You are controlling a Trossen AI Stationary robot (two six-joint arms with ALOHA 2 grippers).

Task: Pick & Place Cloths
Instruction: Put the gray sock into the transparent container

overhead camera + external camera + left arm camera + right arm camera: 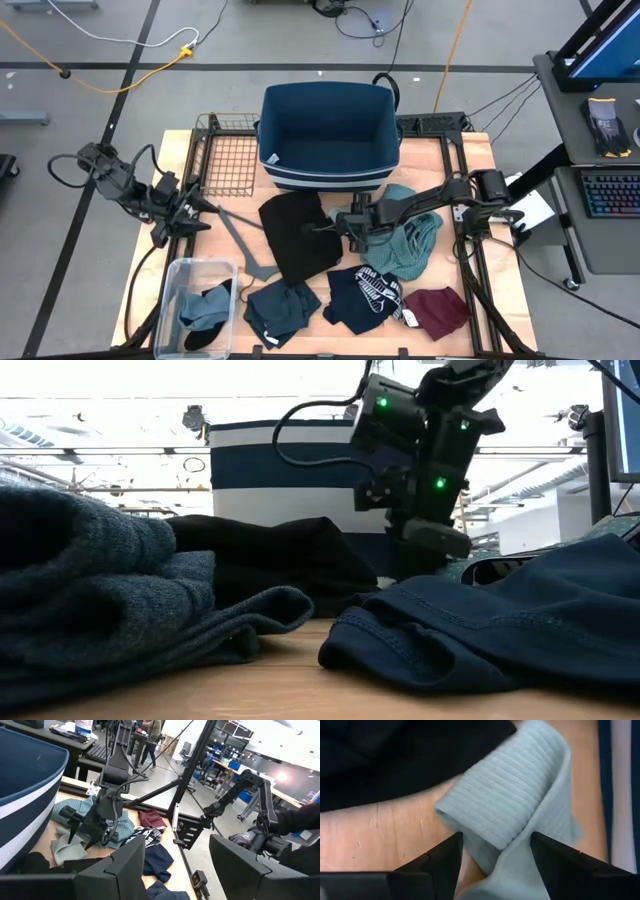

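Note:
My right gripper [332, 227] is open and points down between the black cloth [295, 238] and the teal checked cloth [412, 242]. In the right wrist view its two fingers stand on either side of a fold of the pale green ribbed cloth [517, 795], which lies on the table. The navy cloth with white print [366, 296], the maroon cloth [438, 309] and the dark teal cloth [283, 309] lie flat near the table's near edge. My left gripper [198, 216] is open and waits at the table's left side, beside the grey hanger [238, 236]. My right gripper comes at the pale green cloth from above, and a folded ribbed edge [492, 827] lies between its open fingers [442, 857]. Whether the fingers touch the cloth cannot be told. The cloth lies slack on the table.
A blue bin [328, 172] stands at the far middle, with a wire basket [228, 157] to its left. A clear plastic box [190, 272] at the near left corner holds more cloths. A black frame [470, 262] runs along the right edge. Bare wood shows left of the black cloth.

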